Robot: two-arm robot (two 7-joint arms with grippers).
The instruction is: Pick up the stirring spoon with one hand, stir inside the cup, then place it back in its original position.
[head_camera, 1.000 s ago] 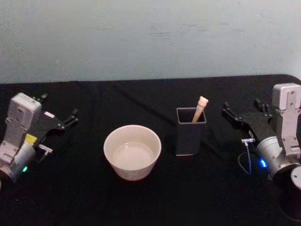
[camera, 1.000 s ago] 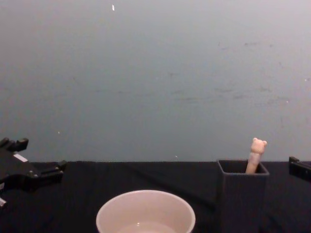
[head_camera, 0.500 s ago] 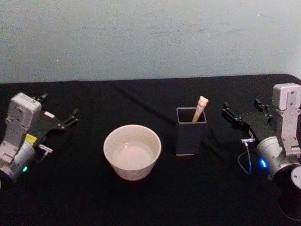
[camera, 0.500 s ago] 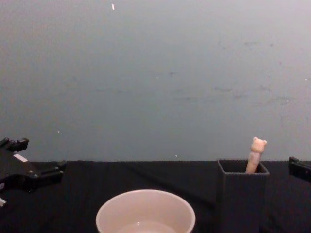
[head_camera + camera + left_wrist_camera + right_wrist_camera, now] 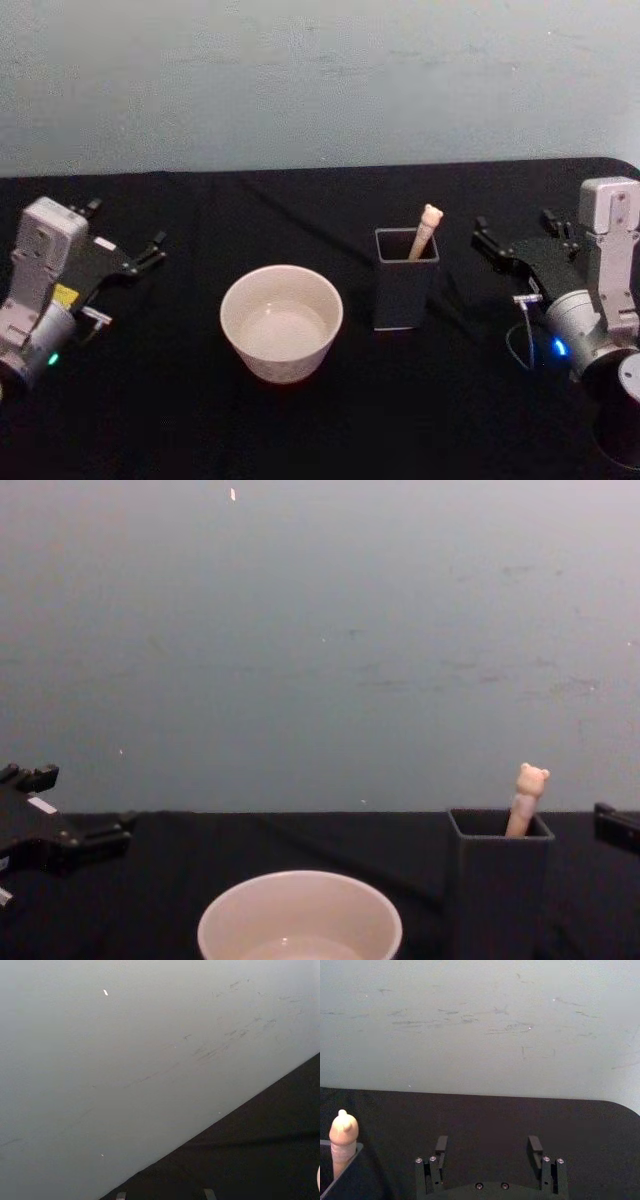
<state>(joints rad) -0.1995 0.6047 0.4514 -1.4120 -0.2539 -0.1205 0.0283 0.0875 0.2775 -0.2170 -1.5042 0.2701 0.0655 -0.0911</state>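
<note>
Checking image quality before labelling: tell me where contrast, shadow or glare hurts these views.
Head view: the dark holder and the right claw nearly merge with the black cloth; the cup and spoon stand out, no glare. Chest view: the left claw blends into the dark table. Right wrist view: the bear head looks soft.
</note>
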